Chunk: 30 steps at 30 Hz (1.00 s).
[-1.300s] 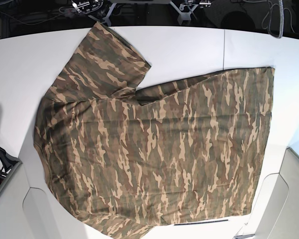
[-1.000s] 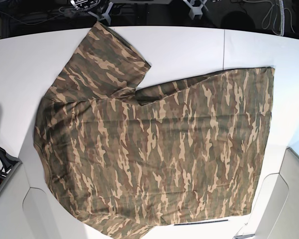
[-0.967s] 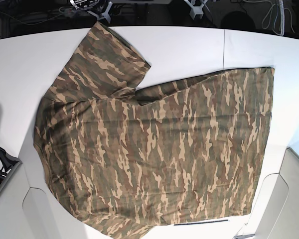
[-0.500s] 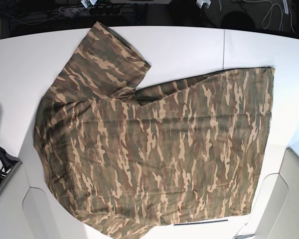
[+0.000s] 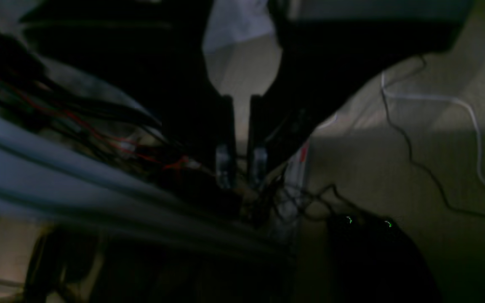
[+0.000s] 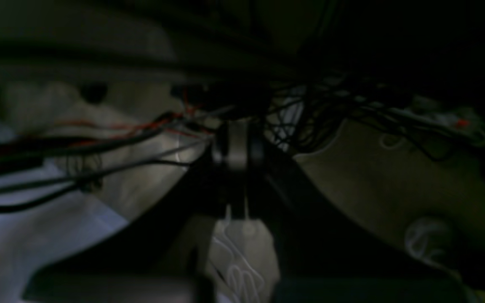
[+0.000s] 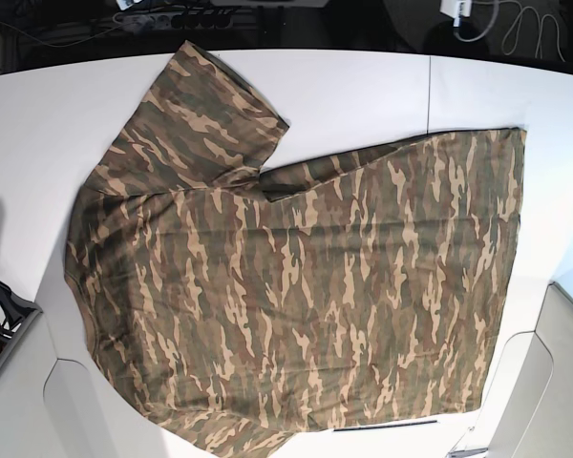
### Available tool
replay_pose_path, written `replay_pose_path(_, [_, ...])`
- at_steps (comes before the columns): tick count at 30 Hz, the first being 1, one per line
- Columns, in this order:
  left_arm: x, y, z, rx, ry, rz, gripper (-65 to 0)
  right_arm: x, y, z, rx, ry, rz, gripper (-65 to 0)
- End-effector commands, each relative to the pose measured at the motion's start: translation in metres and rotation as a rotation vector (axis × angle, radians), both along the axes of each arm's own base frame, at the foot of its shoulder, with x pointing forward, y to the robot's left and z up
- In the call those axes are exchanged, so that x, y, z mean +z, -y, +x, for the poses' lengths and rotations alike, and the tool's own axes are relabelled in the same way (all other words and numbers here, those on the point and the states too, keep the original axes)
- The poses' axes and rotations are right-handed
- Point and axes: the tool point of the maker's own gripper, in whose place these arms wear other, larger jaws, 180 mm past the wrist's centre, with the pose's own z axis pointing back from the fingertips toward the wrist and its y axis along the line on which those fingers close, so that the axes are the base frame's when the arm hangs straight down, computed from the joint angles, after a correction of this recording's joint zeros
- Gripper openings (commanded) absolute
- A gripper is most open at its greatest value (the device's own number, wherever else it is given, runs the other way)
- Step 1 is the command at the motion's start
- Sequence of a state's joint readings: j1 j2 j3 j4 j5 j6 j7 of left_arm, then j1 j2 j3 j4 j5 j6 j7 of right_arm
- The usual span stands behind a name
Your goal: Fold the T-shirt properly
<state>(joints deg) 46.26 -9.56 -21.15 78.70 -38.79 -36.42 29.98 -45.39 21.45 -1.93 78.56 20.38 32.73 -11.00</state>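
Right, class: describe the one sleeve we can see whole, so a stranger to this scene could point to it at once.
Start at the white table and find the camouflage T-shirt spread flat across it. Follow the shirt to its upper left, where the short sleeve juts toward the table's far edge. It is the only flap sticking out from the broad body.

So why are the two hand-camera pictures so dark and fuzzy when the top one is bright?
Base view: bright, even light, so the T-shirt on the white table is sharp. Left wrist view: dim and blurred, aimed at dark cables, the left gripper a near-black shape. Right wrist view: darker still and out of focus, the right gripper barely visible among wires.
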Motion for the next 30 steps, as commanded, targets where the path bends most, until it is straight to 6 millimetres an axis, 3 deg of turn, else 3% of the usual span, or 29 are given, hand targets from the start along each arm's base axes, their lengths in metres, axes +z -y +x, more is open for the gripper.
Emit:
replay_pose_path(1, [0.011, -0.011, -0.002, 0.004, 0.016, 0.021, -52.1, 0.012, 0.003, 0.007, -0.016, 0.019, 0.018, -65.0])
replay_pose_path(9, [0.076, -0.059, 0.035, -0.017, 0.177, 0.108, -51.0, 0.068, 0.003, 0.063, -0.095, 0.056, 0.103, -65.0])
replay_pose_path(14, [0.114, -0.08, 0.067, -0.02, 0.286, 0.152, -34.8, 0.101, 0.01, 0.101, -0.148, 0.178, 0.135, -65.0])
replay_pose_path(18, [0.136, -0.09, 0.088, -0.033, 0.361, 0.175, -32.6, 0.117, 0.02, 0.128, -0.205, 0.254, 0.161, -65.0])
replay_pose_path(20, [0.142, -0.094, 0.096, -0.053, 0.383, 0.183, -32.6, 0.12, 0.026, 0.144, -0.216, 0.295, 0.15, -61.0])
replay_pose_path(25, [0.151, -0.102, 0.115, -0.095, 0.419, 0.209, -28.6, 0.12, 0.037, 0.172, -0.249, 0.327, 0.112, -37.9])
replay_pose_path(30, [0.16, -0.109, 0.138, -0.124, 0.471, 0.236, -25.6, 0.107, 0.055, 0.191, -0.28, 0.317, 0.028, -35.5])
